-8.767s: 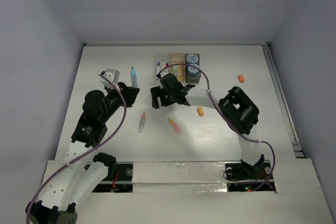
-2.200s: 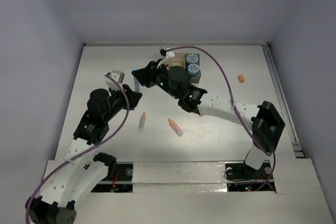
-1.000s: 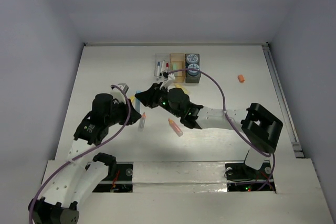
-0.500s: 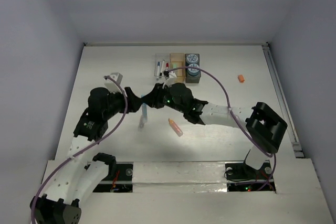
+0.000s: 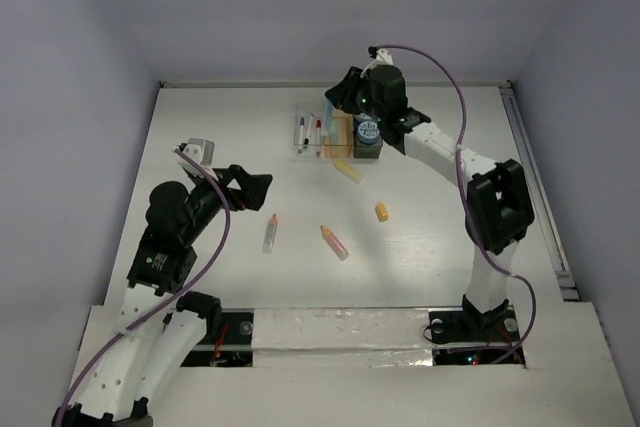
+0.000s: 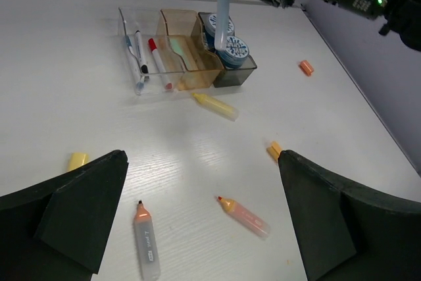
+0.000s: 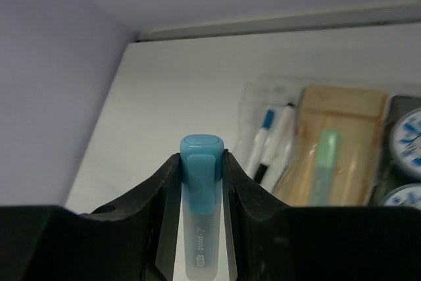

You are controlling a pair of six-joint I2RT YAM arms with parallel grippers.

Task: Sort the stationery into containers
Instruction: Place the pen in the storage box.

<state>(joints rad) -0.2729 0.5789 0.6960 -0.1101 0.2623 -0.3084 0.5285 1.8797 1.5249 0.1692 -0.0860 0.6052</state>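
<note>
**Inspector:** Blue marker (image 6: 223, 21): where is it, and what has it?

**Assistant:** The right gripper (image 7: 200, 169) has it, closed narrowly on the barrel. It hangs close to upright above the row of bins by the far edge of the table (image 5: 200, 127).

**Inspector:** Over which bin?

**Assistant:** I cannot tell for certain. In the left wrist view its lower end shows near the boundary between the orange bin (image 6: 172, 14) and the dark bin (image 6: 242, 78), but its height hides the true spot.

**Inspector:** Where should it go?

**Assistant:** In my judgement, the orange bin, since a green marker (image 6: 181, 54) lies there. The clear bin (image 6: 123, 25) holds thin pens (image 6: 140, 47), and the dark one holds rolls (image 6: 234, 49).

**Inspector:** Long axis?

**Assistant:** The bins run lengthwise from far edge toward near edge, and the green marker lies along that line. The blue one stands across it, so it needs tilting or an end-first drop. The walls leave little room sideways.

**Inspector:** Left gripper (image 5: 258, 185)?

**Assistant:** It is spread wide and holds nothing, toward the left edge and well apart from the bins. The right arm is plainly nearer. A yellow marker (image 6: 214, 105) rests just beside the bins' near side, outside them.
</note>
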